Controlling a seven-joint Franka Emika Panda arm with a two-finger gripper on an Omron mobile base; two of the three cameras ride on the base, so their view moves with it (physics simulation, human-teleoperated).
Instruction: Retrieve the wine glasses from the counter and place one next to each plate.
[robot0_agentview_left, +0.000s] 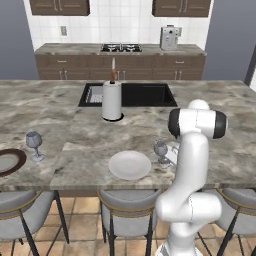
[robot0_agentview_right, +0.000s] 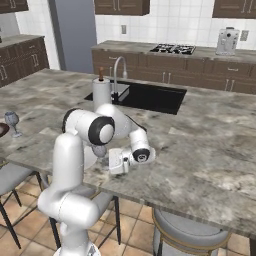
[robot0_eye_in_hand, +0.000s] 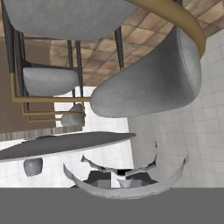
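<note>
One wine glass (robot0_agentview_left: 160, 149) stands on the marbled island just right of the white plate (robot0_agentview_left: 130, 165). My gripper (robot0_agentview_left: 168, 156) reaches in low from the right and is shut on this glass; the arm hides most of the hand. In the hand view the glass's bowl (robot0_eye_in_hand: 131, 173) curves close around the fingertips, with the white plate (robot0_eye_in_hand: 65, 144) edge-on beyond. The other wine glass (robot0_agentview_left: 34, 144) stands at the far left beside the dark-rimmed plate (robot0_agentview_left: 9, 161). From the right base view my gripper (robot0_agentview_right: 111, 165) sits at the island's near edge. The counter (robot0_agentview_left: 75, 48) runs along the back wall.
A tall paper-towel roll (robot0_agentview_left: 111, 100) stands in front of the black sink (robot0_agentview_left: 145, 95) mid-island. Grey stools (robot0_agentview_left: 125, 212) line the island's near side, under the edge where I work. A cooktop (robot0_agentview_left: 121, 48) and a steel appliance (robot0_agentview_left: 169, 38) sit on the back counter.
</note>
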